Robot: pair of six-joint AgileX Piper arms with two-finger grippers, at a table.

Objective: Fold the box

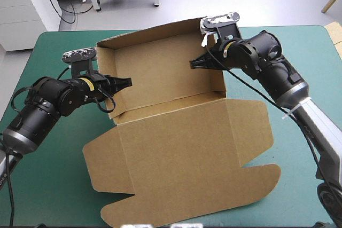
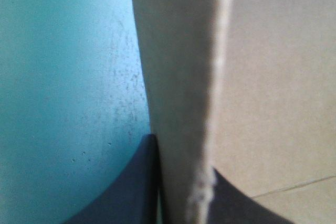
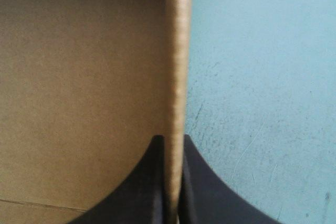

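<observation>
Cover (image 1: pixel 53 185) rings box (image 1: pixel 176 158); left hand (image 1: pixel 127 82), right hand (image 1: pixel 192 64) pinching.

Bright, even light from above, soft shadows — dimmer inside the box (image 1: pixel 181 137)

High overview; wrist close-ups on box (image 1: pixel 176 148)
</observation>
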